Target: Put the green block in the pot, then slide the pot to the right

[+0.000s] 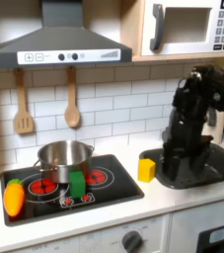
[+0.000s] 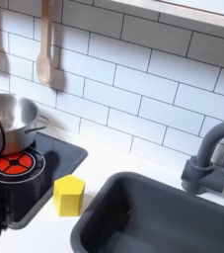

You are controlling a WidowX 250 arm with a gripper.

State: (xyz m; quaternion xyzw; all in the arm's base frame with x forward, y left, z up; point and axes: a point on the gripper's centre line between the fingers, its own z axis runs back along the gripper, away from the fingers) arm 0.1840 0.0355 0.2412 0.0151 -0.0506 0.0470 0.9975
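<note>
White-tiled toy kitchen: the small bright green upright block (image 1: 77, 184) stands on the black stovetop (image 1: 118, 185) just in front of the shiny round silver pot (image 1: 64, 158), so neither step is done, while the black gripper (image 1: 187, 158), jaw state indiscernible, hangs far right in front of the counter.

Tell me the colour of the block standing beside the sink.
Yellow. The block shows best in the second exterior view, standing on the counter between stove and sink.
</note>
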